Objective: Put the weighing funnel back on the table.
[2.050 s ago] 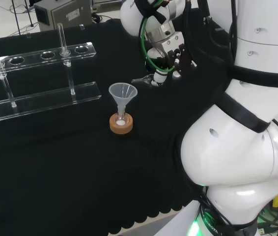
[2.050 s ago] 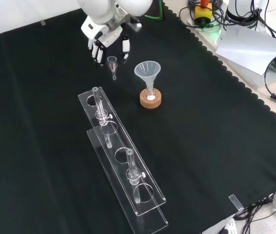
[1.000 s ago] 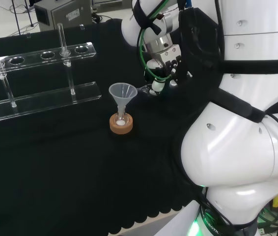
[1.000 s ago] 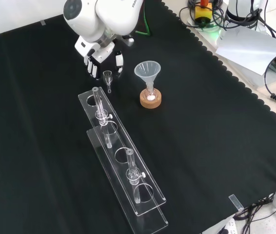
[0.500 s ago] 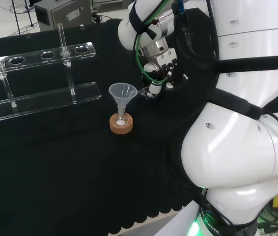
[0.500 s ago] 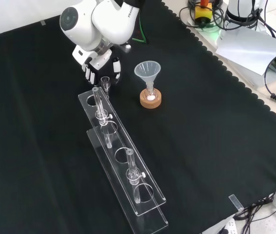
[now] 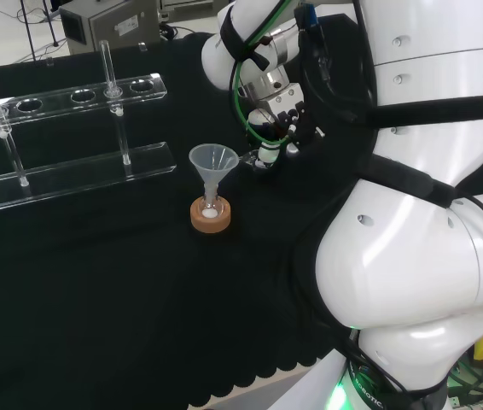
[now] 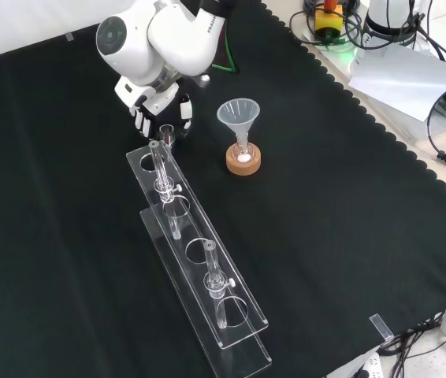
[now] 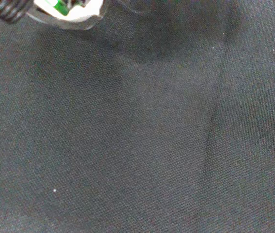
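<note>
Fingers of the hand in a pinch on the weighing funnel, just beside the rack end.

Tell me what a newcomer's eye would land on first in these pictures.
The white robot arm looms at the head view's right. In the front view its black and white robot hand, near the top, holds a small clear weighing funnel close to the black cloth. Right of it stands a clear cone-shaped funnel on a cork ring; below lies a long clear rack.
</note>
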Robot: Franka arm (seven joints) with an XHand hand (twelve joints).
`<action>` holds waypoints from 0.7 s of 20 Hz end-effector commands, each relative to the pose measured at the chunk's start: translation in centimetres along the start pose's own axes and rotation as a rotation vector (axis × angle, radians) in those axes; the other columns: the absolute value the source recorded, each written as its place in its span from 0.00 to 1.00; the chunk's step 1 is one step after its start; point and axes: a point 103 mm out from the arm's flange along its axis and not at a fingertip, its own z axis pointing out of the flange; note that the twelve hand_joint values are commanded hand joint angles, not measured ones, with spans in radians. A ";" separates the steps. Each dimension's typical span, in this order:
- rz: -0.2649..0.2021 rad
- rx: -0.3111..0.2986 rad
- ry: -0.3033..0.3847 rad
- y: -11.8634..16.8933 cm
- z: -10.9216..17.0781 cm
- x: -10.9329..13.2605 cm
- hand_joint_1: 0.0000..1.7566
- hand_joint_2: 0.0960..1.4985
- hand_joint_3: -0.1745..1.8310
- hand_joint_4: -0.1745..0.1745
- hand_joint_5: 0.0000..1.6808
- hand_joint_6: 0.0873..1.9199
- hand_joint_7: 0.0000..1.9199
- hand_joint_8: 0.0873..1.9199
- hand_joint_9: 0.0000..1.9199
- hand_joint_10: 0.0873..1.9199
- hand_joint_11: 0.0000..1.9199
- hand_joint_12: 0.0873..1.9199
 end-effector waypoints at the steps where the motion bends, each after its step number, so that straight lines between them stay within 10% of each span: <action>1: 0.013 -0.003 0.019 0.0 0.1 -0.5 0.59 0.46 0.45 1.00 0.61 0.57 0.38 0.30 0.60 0.14 0.45 0.52; 7: 0.033 -0.008 0.013 -0.3 -0.2 -0.5 0.57 0.65 0.22 1.00 0.56 0.56 0.30 0.34 0.52 0.18 0.37 0.58; 10: 0.033 0.007 0.000 -0.4 -0.3 -0.4 0.48 0.61 0.22 0.58 0.47 0.47 0.24 0.35 0.44 0.24 0.29 0.62; 14: 0.031 0.021 -0.059 -0.7 -0.3 -0.2 0.45 0.50 0.35 0.46 0.39 0.43 0.20 0.35 0.37 0.29 0.23 0.65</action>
